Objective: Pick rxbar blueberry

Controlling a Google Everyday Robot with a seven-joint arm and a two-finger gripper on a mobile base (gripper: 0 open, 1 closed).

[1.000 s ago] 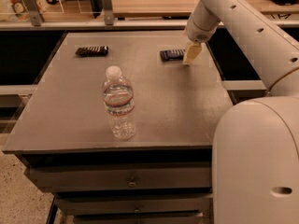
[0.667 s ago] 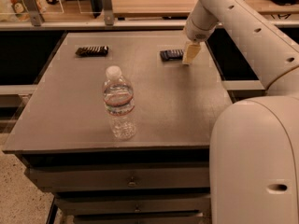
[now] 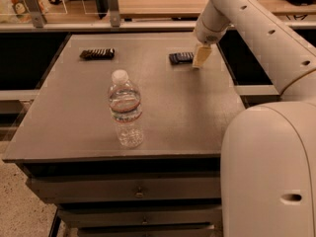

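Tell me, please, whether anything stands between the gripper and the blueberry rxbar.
Nothing visible does. The gripper hangs right beside the rxbar blueberry; the water bottle and the brown bar sit well away from both.

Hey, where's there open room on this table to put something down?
Bare table right of the water bottle, also left of it, and between the brown bar and blue bar. Crowded at the back right, where the end effector hangs beside the blue bar.

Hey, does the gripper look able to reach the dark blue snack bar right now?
Probably yes. The gripper hangs just beside the blue bar at the far side of the table, with nothing between them; the bottle stands well clear.
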